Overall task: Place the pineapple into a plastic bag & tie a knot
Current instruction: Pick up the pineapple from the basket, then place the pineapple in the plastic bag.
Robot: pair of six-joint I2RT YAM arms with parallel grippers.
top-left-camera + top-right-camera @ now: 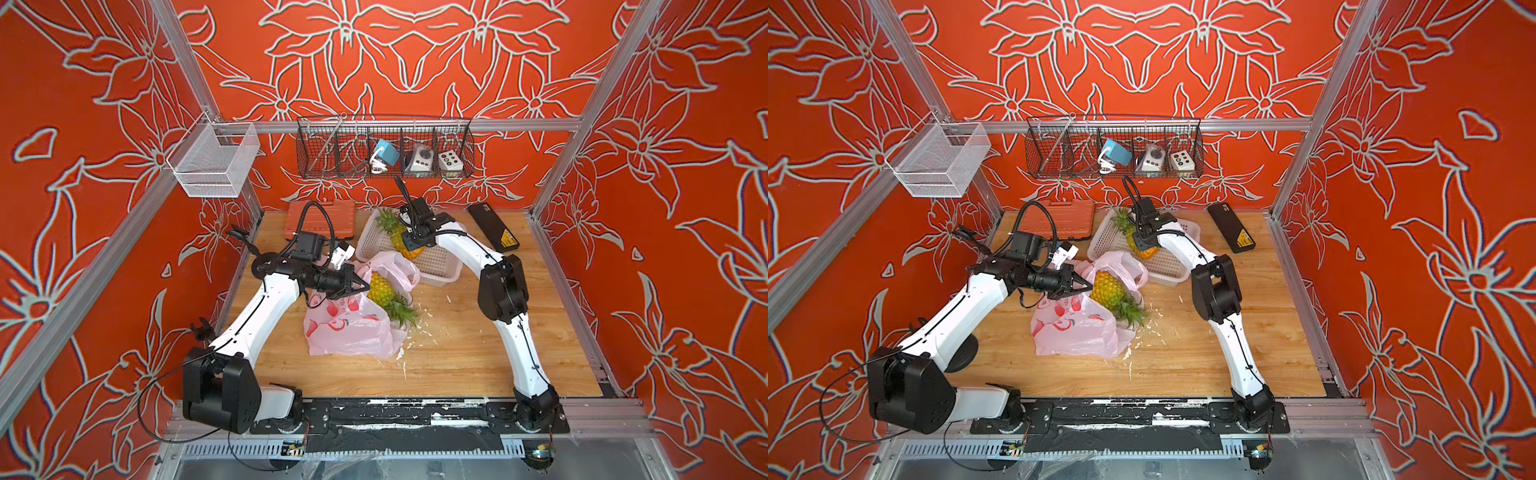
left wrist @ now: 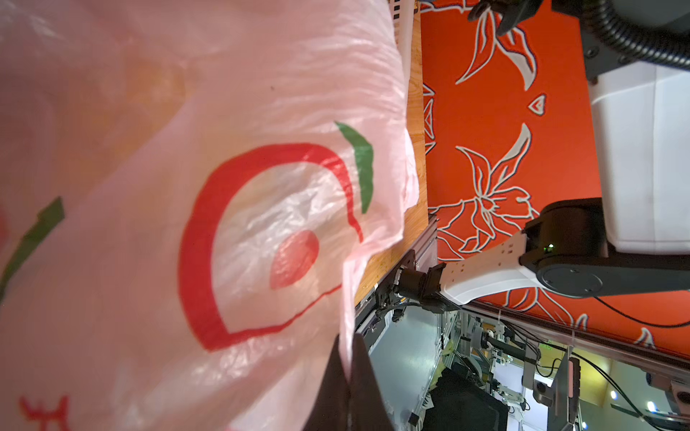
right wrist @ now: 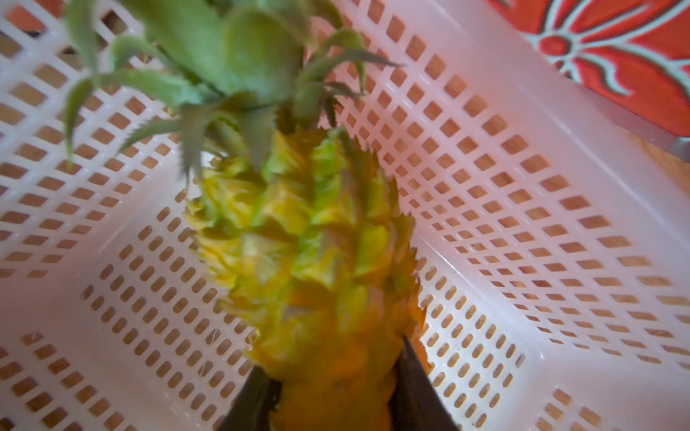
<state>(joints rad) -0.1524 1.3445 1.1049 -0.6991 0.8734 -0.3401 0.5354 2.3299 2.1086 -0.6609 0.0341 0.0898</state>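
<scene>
A yellow pineapple (image 1: 400, 240) (image 1: 1143, 248) with a green crown lies in the white perforated basket. My right gripper (image 3: 332, 373) (image 1: 412, 243) is shut on its orange base, one dark finger on each side. A second pineapple (image 1: 381, 288) (image 1: 1106, 289) lies at the mouth of the pale-pink plastic bag (image 1: 349, 330) (image 1: 1075, 334) (image 2: 186, 156), its crown pointing out toward the table front. My left gripper (image 1: 362, 286) (image 1: 1087, 286) (image 2: 347, 360) is shut on the bag's edge, a thin fold pinched between its fingers. The knot is not in view.
The white basket (image 1: 438, 266) (image 3: 522, 224) stands at the back middle of the wooden table. On either side of it are an orange case (image 1: 320, 222) and a black box (image 1: 494, 228). A wire rack (image 1: 386, 147) and a mesh bin (image 1: 212, 160) hang above. White scraps (image 1: 415, 332) lie beside the bag.
</scene>
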